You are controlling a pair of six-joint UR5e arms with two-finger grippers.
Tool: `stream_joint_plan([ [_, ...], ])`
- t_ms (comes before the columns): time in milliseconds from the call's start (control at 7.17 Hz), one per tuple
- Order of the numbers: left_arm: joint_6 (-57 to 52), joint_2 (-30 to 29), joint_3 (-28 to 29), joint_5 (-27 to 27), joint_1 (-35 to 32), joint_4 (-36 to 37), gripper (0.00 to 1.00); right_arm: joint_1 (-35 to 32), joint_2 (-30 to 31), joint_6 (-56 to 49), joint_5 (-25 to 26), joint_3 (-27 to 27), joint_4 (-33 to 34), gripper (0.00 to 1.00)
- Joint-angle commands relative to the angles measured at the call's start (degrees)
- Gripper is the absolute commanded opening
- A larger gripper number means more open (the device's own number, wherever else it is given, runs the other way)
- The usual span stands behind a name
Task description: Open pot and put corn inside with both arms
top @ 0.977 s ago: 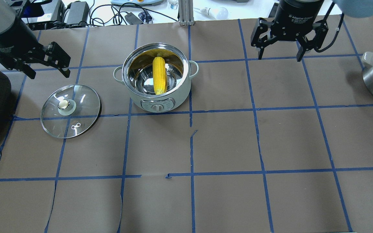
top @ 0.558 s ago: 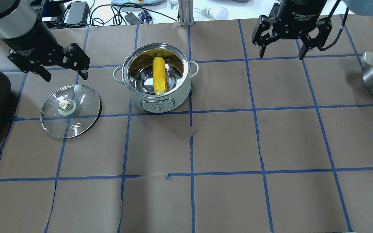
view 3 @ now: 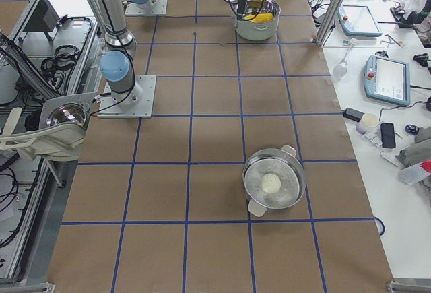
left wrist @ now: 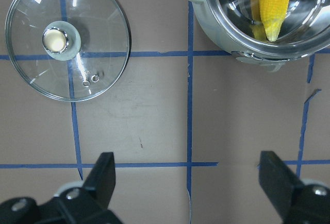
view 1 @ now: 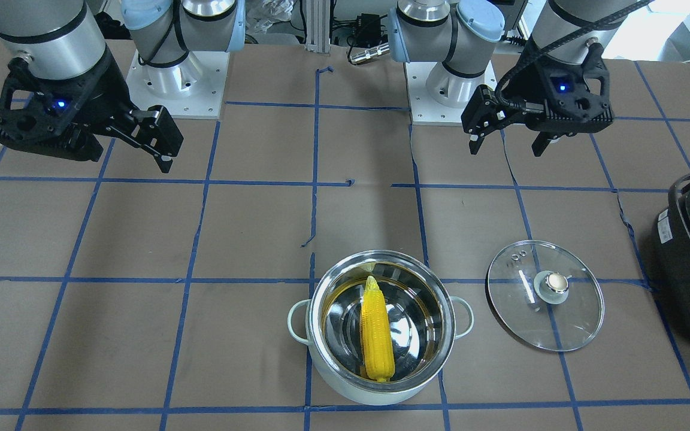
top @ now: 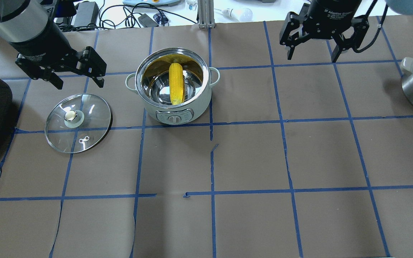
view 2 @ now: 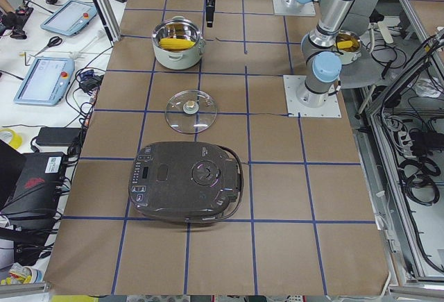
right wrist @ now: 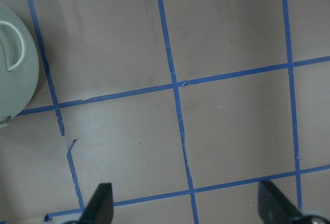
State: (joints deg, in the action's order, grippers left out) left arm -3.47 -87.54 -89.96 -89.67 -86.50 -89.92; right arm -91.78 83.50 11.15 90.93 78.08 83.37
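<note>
The overhead view looks forward and down on the counter [top: 249,157] from its near side. The front view faces back steeply from the far side. Both share the pot [top: 199,107] and lid [top: 84,132]. Side views look along from each end, distant. Wrist views look straight down, close.

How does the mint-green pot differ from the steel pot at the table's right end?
Outside: the mint-green pot is pale green with a front dial; the steel pot is bare metal. Contents: the mint-green pot holds the corn; the steel pot a pale round thing. Place: the mint-green pot sits mid-table beside its glass lid; the steel pot at the robot's right end. Shared: both round, with two side handles.
</note>
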Motion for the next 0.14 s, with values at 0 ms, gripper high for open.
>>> stream_joint_plan([
  [0, 0.0, 0.7, 0.2, 0.3, -0.1, 0.0, 1.00, -0.1, 0.0, 0.2, 0.0, 0.1, -0.1, 1.00],
])
